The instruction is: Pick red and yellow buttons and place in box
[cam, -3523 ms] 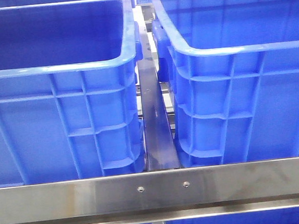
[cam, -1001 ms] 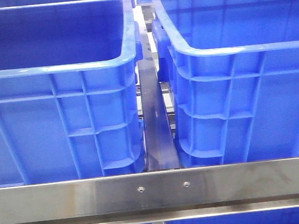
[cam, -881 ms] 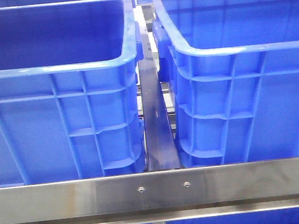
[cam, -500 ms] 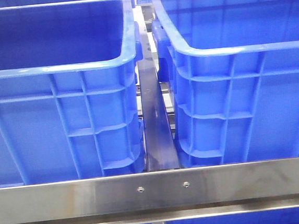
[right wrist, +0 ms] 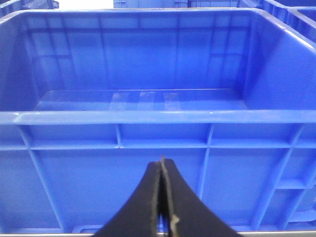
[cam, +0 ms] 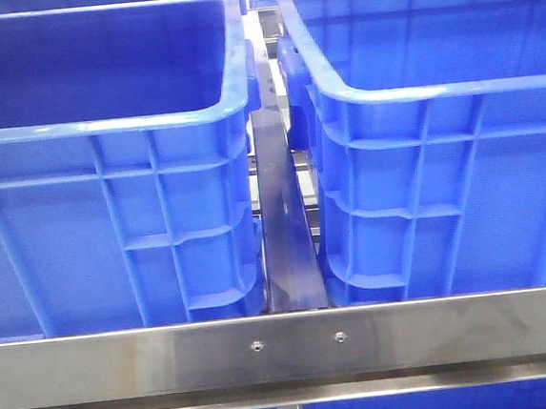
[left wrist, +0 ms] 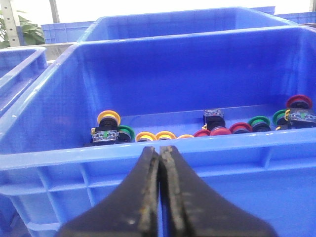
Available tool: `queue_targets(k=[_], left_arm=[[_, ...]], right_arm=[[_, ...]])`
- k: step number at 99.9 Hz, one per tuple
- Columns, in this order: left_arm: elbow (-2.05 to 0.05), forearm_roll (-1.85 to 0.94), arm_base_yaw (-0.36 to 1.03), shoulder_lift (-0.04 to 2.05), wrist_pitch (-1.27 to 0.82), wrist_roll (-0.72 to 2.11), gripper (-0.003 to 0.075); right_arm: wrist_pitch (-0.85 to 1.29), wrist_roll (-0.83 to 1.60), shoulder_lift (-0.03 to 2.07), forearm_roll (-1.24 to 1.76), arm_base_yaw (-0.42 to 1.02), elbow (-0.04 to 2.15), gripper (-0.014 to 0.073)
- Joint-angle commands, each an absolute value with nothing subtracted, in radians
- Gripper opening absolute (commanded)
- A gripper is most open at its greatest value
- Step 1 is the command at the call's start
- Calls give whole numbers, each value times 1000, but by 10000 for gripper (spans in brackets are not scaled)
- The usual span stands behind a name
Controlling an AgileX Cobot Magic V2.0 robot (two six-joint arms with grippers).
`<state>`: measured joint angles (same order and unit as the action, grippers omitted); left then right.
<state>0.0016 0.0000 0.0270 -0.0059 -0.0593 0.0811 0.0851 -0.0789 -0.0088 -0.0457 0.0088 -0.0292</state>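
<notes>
In the left wrist view a blue box holds several push buttons along its floor: yellow buttons and one yellow-capped on a black body, red buttons and a red one at the far side, and green ones. My left gripper is shut and empty, outside the near wall just below the rim. In the right wrist view a second blue box shows a bare floor, and my right gripper is shut and empty before its near wall.
The front view shows both blue crates side by side behind a steel crossbar, with a narrow metal strip between them. More blue crates stand behind. Neither arm appears in the front view.
</notes>
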Motion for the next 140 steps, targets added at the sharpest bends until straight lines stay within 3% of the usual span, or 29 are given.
queue_targets(k=[1, 140], left_arm=[[53, 0, 24, -36, 23, 80, -20], [53, 0, 24, -36, 23, 80, -20]], right_arm=[[-19, -78, -34, -58, 5, -12, -57], [-65, -78, -34, -58, 5, -12, -57]])
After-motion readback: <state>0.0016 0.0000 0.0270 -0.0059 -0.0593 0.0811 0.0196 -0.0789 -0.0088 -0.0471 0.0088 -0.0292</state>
